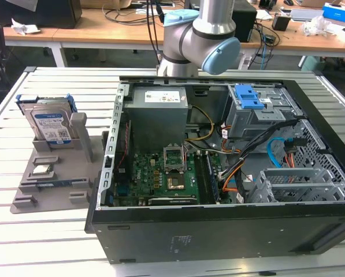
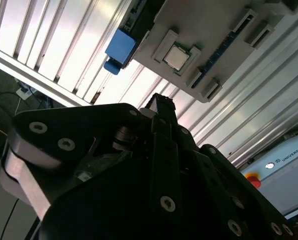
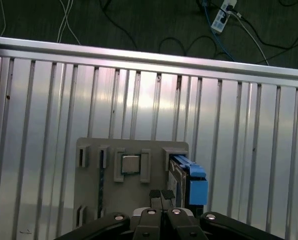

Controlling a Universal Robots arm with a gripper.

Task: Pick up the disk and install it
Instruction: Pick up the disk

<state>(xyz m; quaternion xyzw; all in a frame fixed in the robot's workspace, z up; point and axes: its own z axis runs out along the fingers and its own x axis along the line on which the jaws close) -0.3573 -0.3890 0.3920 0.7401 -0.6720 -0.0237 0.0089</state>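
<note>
My tool [image 3: 161,194] is nearest in the first wrist view. Its fingers are pinched narrow, tips together, with nothing between them. It hangs above the grey holder [image 3: 94,150] and looks down on it, touching nothing that I can see.

Below the tool, the disk [image 3: 191,182] stands on edge in a slot at one end of the holder, its blue bracket uppermost. A small chip [image 3: 130,163] lies flat in a pocket of the holder beside the disk.

From this I judge the pick-up not yet made. The disk sits in the holder, ungrasped and apart from the tool.

Past the holder, on the exterior view's right, the open case [image 1: 218,231] lies on the same slatted table [image 1: 45,248], just beside the holder. The drive cage [image 1: 247,118] with its blue latch is on the side of the case far from the holder. I cannot tell what its bay holds. With the disk in the holder, both the pick-up and the install are left to do.
</note>
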